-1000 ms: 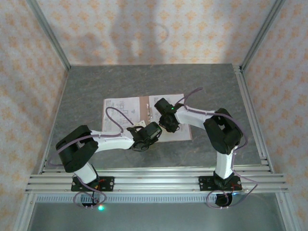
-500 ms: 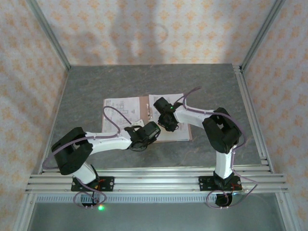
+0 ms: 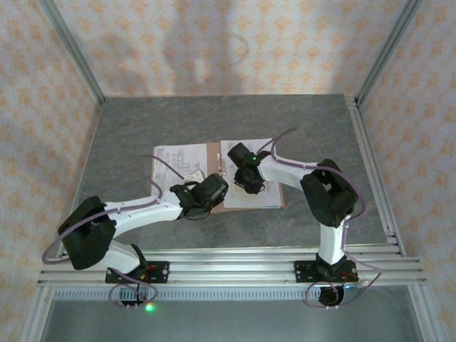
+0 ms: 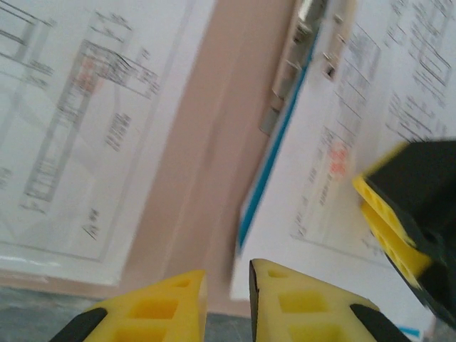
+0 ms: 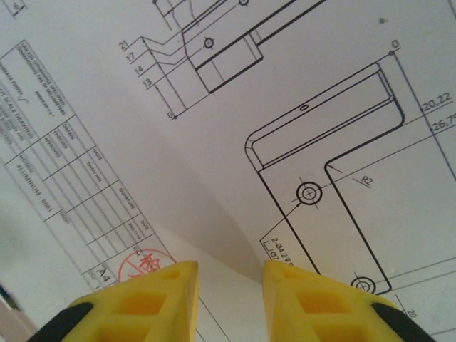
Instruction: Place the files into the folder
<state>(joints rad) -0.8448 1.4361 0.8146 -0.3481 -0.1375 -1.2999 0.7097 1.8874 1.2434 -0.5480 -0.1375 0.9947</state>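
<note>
Right wrist: right tool (image 5: 229, 274), jaws parted, empty, sits low over white printed sheets (image 5: 320, 107), probably flattening them inside pinkish-brown card folder (image 4: 206, 164); left tool (image 4: 226, 274) likewise parted, empty.

Your top view looks down from above and behind the arm bases, well back, taking in the whole counter (image 3: 128, 135). Your left wrist camera sits close over the folder (image 4: 206, 164), facing down past its yellow fingers (image 4: 149, 310). Your right wrist camera sits closer yet, over the files (image 5: 285, 107). Both wrist views share the printed sheets that the top view shows mid-counter.
</note>
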